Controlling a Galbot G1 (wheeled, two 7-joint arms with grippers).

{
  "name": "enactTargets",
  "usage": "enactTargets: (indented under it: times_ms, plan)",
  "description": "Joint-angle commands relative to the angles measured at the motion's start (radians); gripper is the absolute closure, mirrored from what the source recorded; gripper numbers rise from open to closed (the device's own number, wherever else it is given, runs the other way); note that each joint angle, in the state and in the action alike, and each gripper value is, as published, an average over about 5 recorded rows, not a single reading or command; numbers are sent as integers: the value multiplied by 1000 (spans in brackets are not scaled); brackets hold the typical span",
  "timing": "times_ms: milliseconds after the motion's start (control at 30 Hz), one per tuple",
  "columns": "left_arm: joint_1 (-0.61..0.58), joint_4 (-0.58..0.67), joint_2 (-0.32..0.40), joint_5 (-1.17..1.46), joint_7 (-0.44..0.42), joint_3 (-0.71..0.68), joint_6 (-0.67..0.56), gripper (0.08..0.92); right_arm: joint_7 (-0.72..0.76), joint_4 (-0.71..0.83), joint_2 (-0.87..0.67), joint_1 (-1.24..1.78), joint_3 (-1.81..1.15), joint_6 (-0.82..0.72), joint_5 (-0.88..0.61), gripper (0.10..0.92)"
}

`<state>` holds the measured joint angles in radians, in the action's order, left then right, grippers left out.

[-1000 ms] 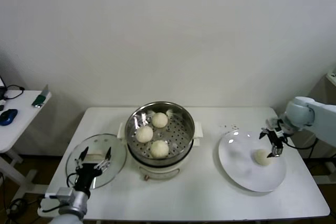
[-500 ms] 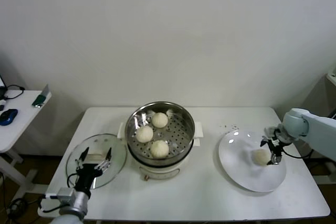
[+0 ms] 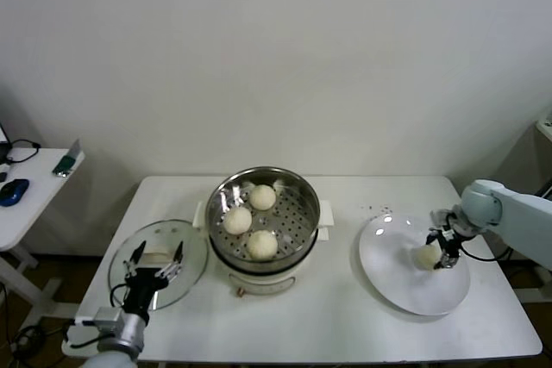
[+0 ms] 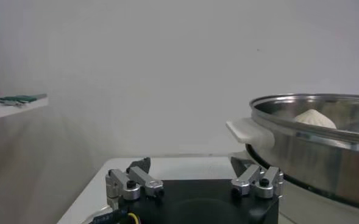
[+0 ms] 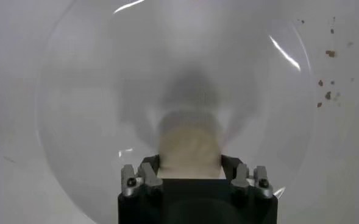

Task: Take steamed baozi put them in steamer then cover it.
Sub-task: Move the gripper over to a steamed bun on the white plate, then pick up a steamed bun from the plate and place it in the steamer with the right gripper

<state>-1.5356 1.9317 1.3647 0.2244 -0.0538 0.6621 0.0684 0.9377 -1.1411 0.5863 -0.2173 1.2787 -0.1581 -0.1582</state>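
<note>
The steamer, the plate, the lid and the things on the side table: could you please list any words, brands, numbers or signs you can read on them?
None can be read.
The steamer shows no print on its steel wall or white base.
The plate and the lid are plain.
The green object on the side table is too small to tell whether it carries any text.

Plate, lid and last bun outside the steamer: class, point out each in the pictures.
plate (image 3: 405, 286), head view, bare near part of its surface.
lid (image 3: 191, 252), head view, clear glass near its right edge.
bun (image 3: 425, 256), head view, its rounded top, between the right gripper (image 3: 439, 250) fingers.
</note>
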Motion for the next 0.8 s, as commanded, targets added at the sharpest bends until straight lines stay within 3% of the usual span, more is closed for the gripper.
enactTargets:
  times_ms: [33, 267, 433, 800]
  plan:
    - [0, 2, -1, 0, 0, 0, 1, 177, 9, -72, 0, -234, 183, -10, -130, 355]
    - [3, -2, -7, 6, 1, 0, 0, 177, 33, -204, 104, -726, 546, -33, -393, 363]
    - [4, 0, -11, 9, 1, -3, -1, 177, 26, -296, 241, -959, 616, -84, -552, 364]
    - [3, 10, -15, 21, 1, -7, -2, 177, -110, -494, 449, -952, 424, -274, -839, 364]
